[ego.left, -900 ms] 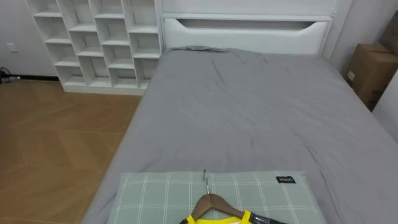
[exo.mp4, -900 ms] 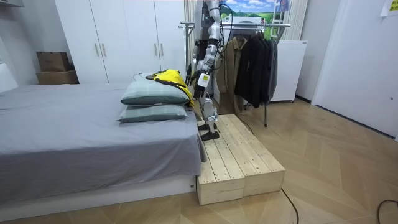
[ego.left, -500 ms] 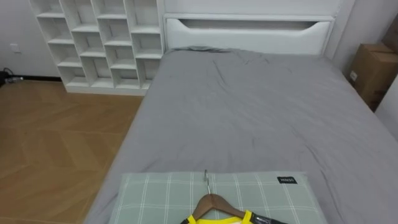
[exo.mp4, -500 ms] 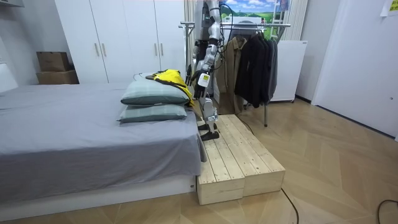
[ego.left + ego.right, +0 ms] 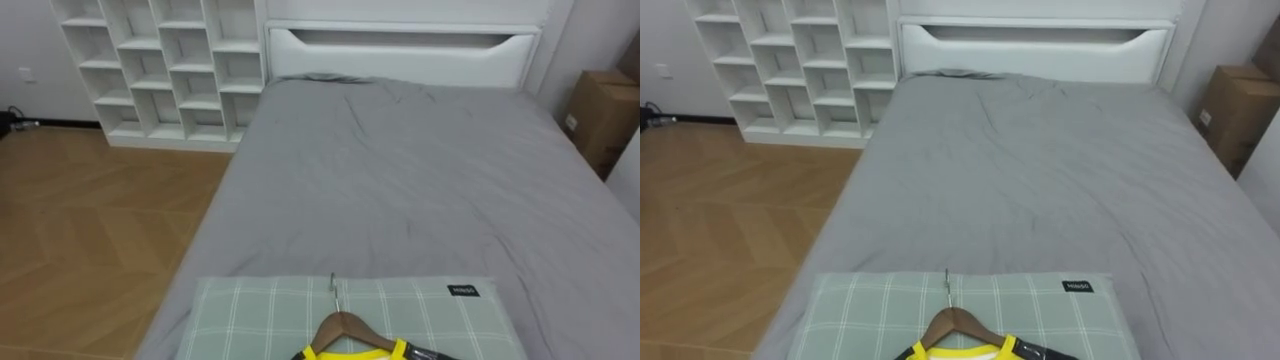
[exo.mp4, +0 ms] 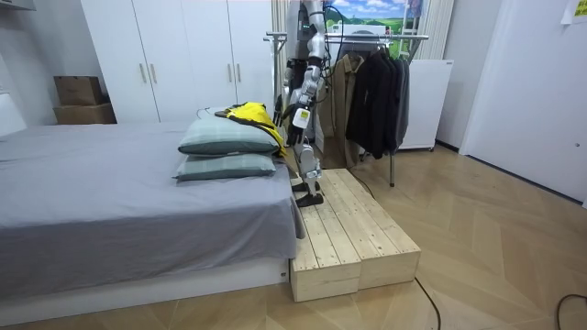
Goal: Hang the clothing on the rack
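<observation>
A wooden hanger (image 5: 345, 326) with a metal hook (image 5: 333, 290) lies on a green checked pillow (image 5: 250, 315) at the near end of the grey bed (image 5: 400, 180). A yellow garment (image 5: 352, 352) with dark trim is on the hanger; in the room view it is a yellow heap (image 6: 249, 115) on top of two stacked pillows (image 6: 225, 137). I stand on a wooden platform (image 6: 353, 229) beside the pillows, facing the bed. My left hand (image 6: 299, 116) hangs close to the garment's edge. A clothes rack (image 6: 367, 37) with dark coats (image 6: 376, 92) stands right behind me.
White cube shelves (image 5: 160, 60) stand on the wooden floor left of the bed, and a white headboard (image 5: 400, 50) closes its far end. A cardboard box (image 5: 600, 110) sits to the right. White wardrobes (image 6: 174, 55) line the wall beyond the bed.
The eye view has shifted a little, so the camera moved. The garment, the hanger and my stance in the room view are unchanged.
</observation>
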Tool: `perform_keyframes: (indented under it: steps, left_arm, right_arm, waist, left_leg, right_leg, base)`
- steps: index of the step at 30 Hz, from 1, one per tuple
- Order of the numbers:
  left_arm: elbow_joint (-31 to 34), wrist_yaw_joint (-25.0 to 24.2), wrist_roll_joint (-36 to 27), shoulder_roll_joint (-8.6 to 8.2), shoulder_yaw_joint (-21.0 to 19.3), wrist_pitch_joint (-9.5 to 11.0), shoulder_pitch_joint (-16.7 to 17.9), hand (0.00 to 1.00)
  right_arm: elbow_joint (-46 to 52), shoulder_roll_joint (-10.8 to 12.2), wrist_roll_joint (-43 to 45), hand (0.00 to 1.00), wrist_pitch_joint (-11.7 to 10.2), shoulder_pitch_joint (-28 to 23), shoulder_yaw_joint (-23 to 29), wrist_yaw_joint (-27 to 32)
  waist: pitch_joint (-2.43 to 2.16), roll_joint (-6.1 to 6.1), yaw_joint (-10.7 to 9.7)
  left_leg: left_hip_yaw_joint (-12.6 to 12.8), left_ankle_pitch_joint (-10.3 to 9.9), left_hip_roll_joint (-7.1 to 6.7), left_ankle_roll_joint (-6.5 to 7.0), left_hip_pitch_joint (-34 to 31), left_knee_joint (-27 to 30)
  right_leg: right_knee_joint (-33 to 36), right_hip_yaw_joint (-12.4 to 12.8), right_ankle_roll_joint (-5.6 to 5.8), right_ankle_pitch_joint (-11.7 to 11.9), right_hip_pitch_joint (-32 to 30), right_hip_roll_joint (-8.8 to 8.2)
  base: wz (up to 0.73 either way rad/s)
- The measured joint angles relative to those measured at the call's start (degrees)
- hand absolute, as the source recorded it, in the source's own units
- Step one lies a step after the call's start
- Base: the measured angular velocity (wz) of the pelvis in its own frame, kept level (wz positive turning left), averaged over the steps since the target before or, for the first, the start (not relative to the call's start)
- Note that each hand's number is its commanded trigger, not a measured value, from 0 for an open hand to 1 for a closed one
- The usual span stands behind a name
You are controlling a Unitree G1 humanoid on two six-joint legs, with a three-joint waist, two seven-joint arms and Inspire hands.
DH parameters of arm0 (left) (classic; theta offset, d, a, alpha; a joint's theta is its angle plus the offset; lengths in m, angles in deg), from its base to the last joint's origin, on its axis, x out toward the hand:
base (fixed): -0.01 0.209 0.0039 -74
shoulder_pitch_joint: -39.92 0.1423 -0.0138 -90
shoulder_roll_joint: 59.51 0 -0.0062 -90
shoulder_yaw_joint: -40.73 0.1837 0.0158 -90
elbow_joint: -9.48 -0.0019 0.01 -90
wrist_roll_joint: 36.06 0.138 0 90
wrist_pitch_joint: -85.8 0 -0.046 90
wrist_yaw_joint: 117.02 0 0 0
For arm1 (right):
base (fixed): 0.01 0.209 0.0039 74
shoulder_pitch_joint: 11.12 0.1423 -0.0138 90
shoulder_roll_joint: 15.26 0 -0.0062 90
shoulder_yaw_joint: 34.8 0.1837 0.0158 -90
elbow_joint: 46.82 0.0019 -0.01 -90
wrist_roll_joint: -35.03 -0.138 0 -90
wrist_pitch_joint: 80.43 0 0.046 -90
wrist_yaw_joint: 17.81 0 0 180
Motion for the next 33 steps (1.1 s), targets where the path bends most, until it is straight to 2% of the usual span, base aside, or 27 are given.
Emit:
perform_keyframes:
  steps: [5,11,14,15,17,19,21,23,24,25,27,28,31,33]
  left_arm:
    - [0.16,2.3,-0.2,-0.19,-0.21,0.0,-0.02,0.0]
    - [1.15,8.4,0.92,0.22,-4.47,-0.04,0.31,0.0]
    - [1.2,11.57,4.36,0.68,-7.28,-0.03,0.77,0.0]
    - [1.58,13.02,6.94,0.78,-8.34,-0.05,0.71,0.0]
    - [3.5,15.56,11.21,0.84,-10.15,-0.04,0.61,0.0]
    - [6.48,18.49,14.88,1.43,-10.64,-0.06,0.5,0.0]
    - [13.36,21.95,20.22,2.37,-10.14,0.09,0.35,0.0]
    - [15.78,24.81,25.05,2.94,-10.05,1.56,-0.45,0.0]
    - [16.84,26.47,29.93,3.11,-10.05,2.08,-1.17,0.0]
    - [18.03,27.8,34.3,3.09,-9.94,2.24,-1.81,0.0]
    - [21.43,29.17,40.76,3.07,-9.63,2.13,-2.13,0.0]
    - [24.41,30.43,44.29,3.2,-8.9,2.06,-2.13,0.0]
    - [30.44,32.69,49.69,3.49,-7.06,1.88,-2.16,0.0]
    - [34.34,34.61,57.29,3.5,-6.1,1.79,-2.82,0.0]
  right_arm:
    - [0.05,0.01,-0.48,0.0,0.0,0.02,-1.14,0.83]
    - [0.07,-0.11,-0.21,0.0,-0.05,-0.29,-1.15,1.25]
    - [0.0,-0.29,0.21,0.0,-0.31,-0.17,-1.11,1.06]
    - [-0.19,-0.38,0.29,0.0,-0.69,-0.1,-1.01,1.02]
    - [-0.28,-0.53,1.02,0.0,-0.78,-0.16,-0.73,1.02]
    - [-0.19,-0.55,1.89,0.0,-0.77,-0.22,-0.52,1.0]
    - [0.25,-0.9,1.89,0.0,-0.83,-0.18,-0.5,0.55]
    - [0.28,-1.37,2.09,0.0,-1.26,-0.08,-0.5,0.47]
    - [0.24,-1.72,2.16,0.0,-1.68,-0.12,-0.47,0.42]
    - [0.11,-1.99,2.33,0.0,-1.88,-0.18,-0.6,0.41]
    - [0.41,-2.06,2.3,0.0,-2.05,-0.56,-0.58,0.31]
    - [0.46,-2.1,2.31,0.0,-2.08,-0.59,-0.59,0.12]
    - [0.71,-2.39,2.48,0.0,-2.06,-0.38,-0.63,0.01]
    - [0.69,-2.49,3.17,0.0,-2.06,0.21,-0.72,-0.06]
  waist:
    - [0.03,-0.07,0.16]
    - [0.11,-0.12,1.53]
    - [0.18,-0.03,1.71]
    - [0.04,0.38,1.66]
    - [0.21,0.51,1.63]
    - [0.19,0.76,1.59]
    - [0.31,0.99,1.49]
    - [0.32,1.23,1.49]
    - [0.24,1.91,1.37]
    - [0.44,1.75,1.26]
    - [0.28,2.17,1.14]
    - [0.35,2.24,1.21]
    - [0.39,2.22,1.28]
    - [0.23,2.11,1.12]
  left_leg:
    - [0.02,-0.03,-0.03,0.05,-0.03,-0.03]
    - [0.08,-0.04,-0.02,0.05,0.39,0.0]
    - [-0.21,-0.1,-0.01,0.1,0.79,-0.02]
    - [-0.44,-0.12,-0.01,0.13,0.72,0.06]
    - [-1.08,-0.12,-0.09,0.14,0.76,0.05]
    - [-1.44,-0.12,-0.11,0.13,0.93,0.04]
    - [-1.75,-0.12,-0.18,0.13,0.91,0.05]
    - [-1.71,-0.11,-0.2,0.13,0.9,-0.04]
    - [-1.73,-0.11,-0.27,0.14,0.9,-0.04]
    - [-1.81,-0.11,-0.33,0.16,0.9,-0.12]
    - [-1.88,-0.1,-0.34,0.16,0.88,-0.24]
    - [-1.96,-0.1,-0.33,0.16,0.86,-0.26]
    - [-1.95,-0.11,-0.31,0.15,0.77,-0.16]
    - [-2.06,-0.11,-0.32,0.15,0.52,-0.05]
  right_leg:
    - [0.0,-0.04,0.03,-0.02,0.04,-0.04]
    - [-0.02,0.15,0.03,-0.02,0.4,0.03]
    - [-0.5,-0.02,0.04,-0.03,0.9,0.05]
    - [-0.83,-0.12,0.04,-0.03,1.05,0.05]
    - [-0.81,-0.55,0.06,-0.04,1.25,-0.02]
    - [-0.87,-0.71,0.09,-0.06,1.55,-0.02]
    - [-0.97,-0.79,0.14,-0.1,1.6,0.07]
    - [-0.89,-0.81,0.13,-0.1,1.85,0.05]
    - [-0.83,-0.9,0.13,-0.09,1.86,-0.02]
    - [-0.78,-1.07,0.14,-0.08,1.79,-0.11]
    - [-0.79,-1.34,0.14,-0.09,1.7,-0.17]
    - [-0.79,-1.4,0.14,-0.08,1.7,-0.13]
    - [-0.76,-1.35,0.14,-0.08,1.55,-0.12]
    - [-0.76,-1.4,0.13,-0.07,1.42,-0.1]
  base:
    - [0.0]
    - [0.0]
    - [0.05]
    - [0.11]
    - [0.13]
    - [0.09]
    - [0.02]
    - [0.0]
    - [0.0]
    - [0.0]
    - [0.03]
    - [0.0]
    - [0.0]
    - [0.0]
